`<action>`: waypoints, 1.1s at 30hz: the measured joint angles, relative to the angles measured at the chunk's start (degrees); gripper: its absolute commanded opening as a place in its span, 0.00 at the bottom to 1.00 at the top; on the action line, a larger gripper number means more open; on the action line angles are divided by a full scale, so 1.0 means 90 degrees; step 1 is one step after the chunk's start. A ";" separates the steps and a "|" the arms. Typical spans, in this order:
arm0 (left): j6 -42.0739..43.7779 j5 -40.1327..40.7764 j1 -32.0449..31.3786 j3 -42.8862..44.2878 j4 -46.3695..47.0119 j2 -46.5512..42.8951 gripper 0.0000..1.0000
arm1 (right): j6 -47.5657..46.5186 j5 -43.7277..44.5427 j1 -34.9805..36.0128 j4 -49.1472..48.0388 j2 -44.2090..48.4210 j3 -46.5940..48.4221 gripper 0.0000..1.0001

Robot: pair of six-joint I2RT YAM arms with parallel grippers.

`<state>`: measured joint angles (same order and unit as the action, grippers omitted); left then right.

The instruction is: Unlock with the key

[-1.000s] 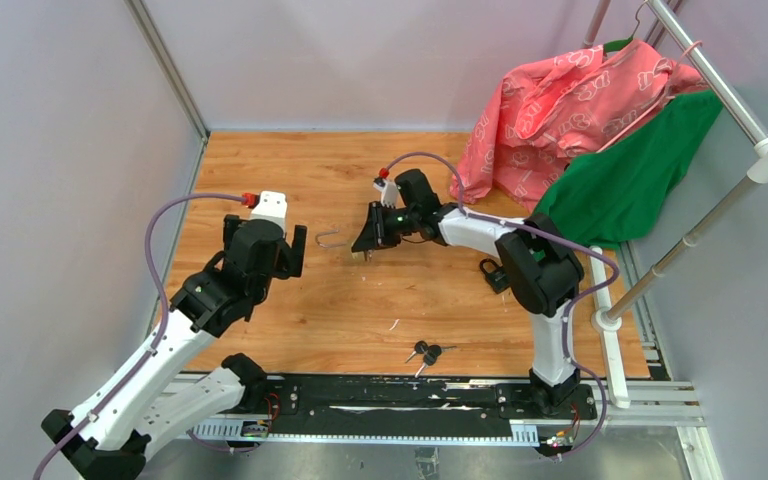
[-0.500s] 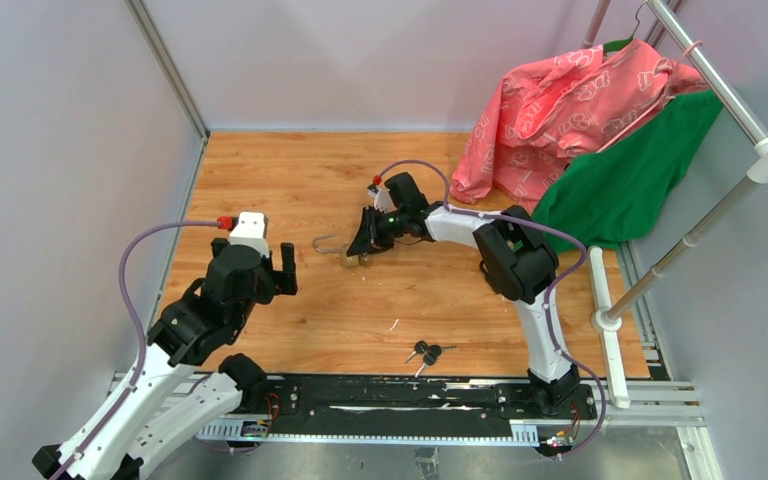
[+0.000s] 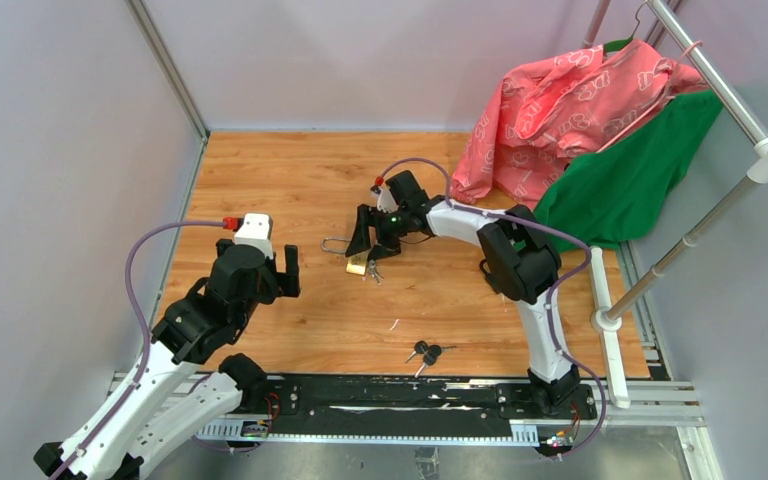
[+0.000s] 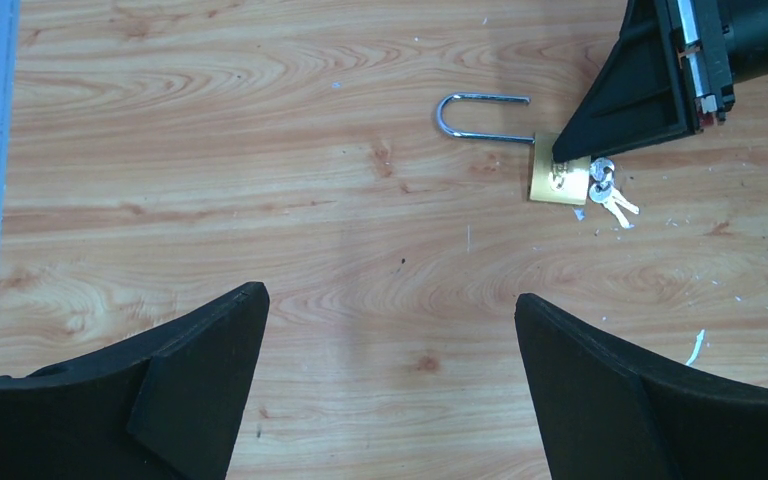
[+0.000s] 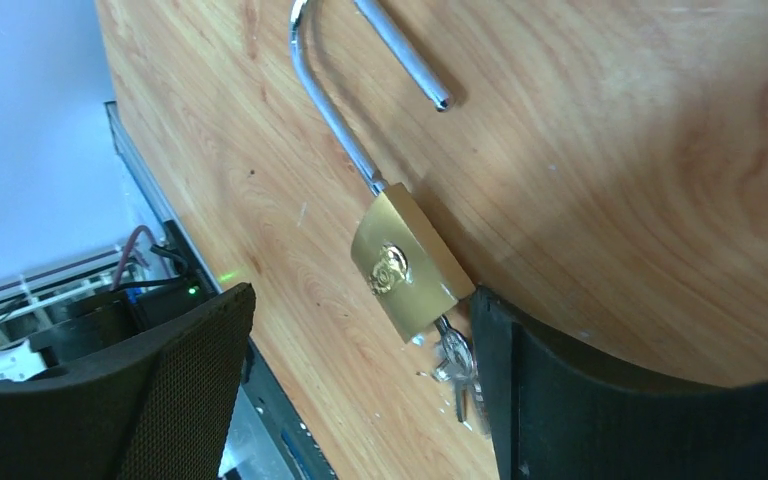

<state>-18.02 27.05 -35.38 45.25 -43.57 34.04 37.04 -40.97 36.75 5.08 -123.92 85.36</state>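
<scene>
A brass padlock lies flat on the wooden table, its steel shackle swung open. A key sticks in the bottom of the padlock, with spare keys on its ring. My right gripper hovers just over the lock, open. In the right wrist view one finger sits beside the key, and the right gripper holds nothing. My left gripper is open and stands well to the left of the padlock. In its own view the left gripper shows only bare wood between the fingers.
A second bunch of black-headed keys lies near the front rail. Red and green garments hang from a white rack at the back right. Grey walls close the left and far sides.
My right gripper has opened and let go of the padlock, which now lies on the table with the key in it. The left arm drew back only slightly toward the near side.
</scene>
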 measured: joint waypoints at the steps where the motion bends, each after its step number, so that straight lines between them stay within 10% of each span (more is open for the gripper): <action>1: 0.0000 -0.0005 0.0002 0.0000 0.0002 0.0002 0.98 | -0.0066 0.0049 -0.0015 0.0073 0.0024 0.0012 0.82; 18: 0.0005 -0.0104 0.0002 -0.0002 0.0022 0.0107 0.98 | -0.1591 0.1715 -0.0291 0.1746 0.1831 -0.0248 0.87; 33: 0.0078 -0.0299 0.0002 -0.0019 0.0036 0.0121 0.98 | -0.2132 0.4439 -0.0367 0.2637 0.4345 -0.3070 0.88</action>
<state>-17.32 24.36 -35.35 45.08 -43.24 35.14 17.85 -1.02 33.45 28.82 -84.82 57.74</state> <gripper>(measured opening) 0.978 0.872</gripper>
